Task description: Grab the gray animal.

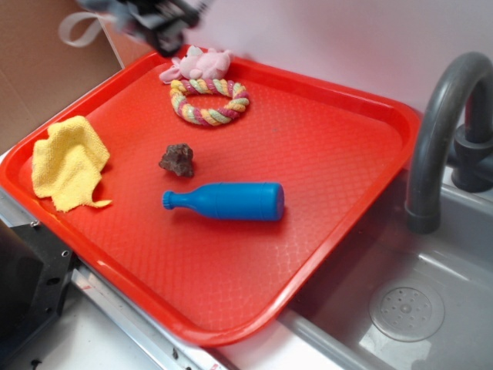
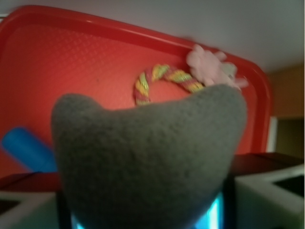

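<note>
The gray animal [image 2: 147, 162] is a gray plush mass that fills the middle of the wrist view, close to the camera, between the dark fingers [image 2: 229, 200]. My gripper [image 2: 145, 212] is shut on it. In the exterior view the gripper [image 1: 158, 27] is a blurred dark shape high above the tray's far left corner, with a grayish blur of the animal [image 1: 115, 8] at it. The animal's ears, trunk and belly are not visible.
On the red tray [image 1: 347, 154] lie a pink plush animal [image 1: 199, 63], a rope ring [image 1: 209, 100], a brown lumpy thing [image 1: 178, 159], a blue bottle [image 1: 227, 201] and a yellow cloth [image 1: 69, 162]. A gray faucet [image 1: 443, 123] and a sink [image 1: 408, 308] are to the right.
</note>
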Motion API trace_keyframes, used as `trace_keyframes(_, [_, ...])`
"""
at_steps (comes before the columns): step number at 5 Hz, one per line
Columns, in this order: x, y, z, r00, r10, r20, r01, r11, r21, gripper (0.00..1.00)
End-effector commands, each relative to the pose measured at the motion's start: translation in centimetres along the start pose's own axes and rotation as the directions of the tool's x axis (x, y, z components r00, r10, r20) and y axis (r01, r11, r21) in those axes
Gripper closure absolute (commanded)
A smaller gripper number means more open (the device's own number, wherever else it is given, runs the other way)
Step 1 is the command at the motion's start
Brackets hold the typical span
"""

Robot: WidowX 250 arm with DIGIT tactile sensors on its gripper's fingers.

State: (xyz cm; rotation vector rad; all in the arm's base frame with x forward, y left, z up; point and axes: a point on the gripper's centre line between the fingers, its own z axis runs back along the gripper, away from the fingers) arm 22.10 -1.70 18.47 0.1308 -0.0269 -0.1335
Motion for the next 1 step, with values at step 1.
trace_keyframes(1, [-2.19,1.21,2.65,0.998,0.002,0.064,0.003,0.997,-0.072,1.0])
